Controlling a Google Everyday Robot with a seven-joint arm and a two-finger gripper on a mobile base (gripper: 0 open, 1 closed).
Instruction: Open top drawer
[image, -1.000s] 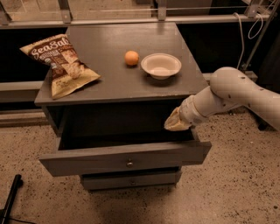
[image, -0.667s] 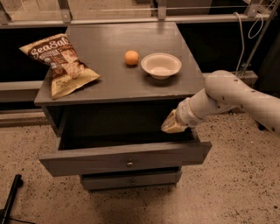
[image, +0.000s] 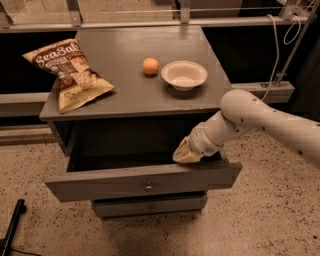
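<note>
— So, where is the top drawer (image: 100, 182)?
— Pulled out toward the near side, under the worktop (image: 130, 90). The pincer (image: 186, 153) sits at its front panel's upper edge, right of centre; it is pressed together.

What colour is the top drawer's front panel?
Grey top drawer, camera view; pincer at its front rim.

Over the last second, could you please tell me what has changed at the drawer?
The hand slid left and slightly down over the open top drawer, reaching the upper edge of its front panel. The drawer stays equally far out; chip bag, orange and bowl have not moved.
</note>
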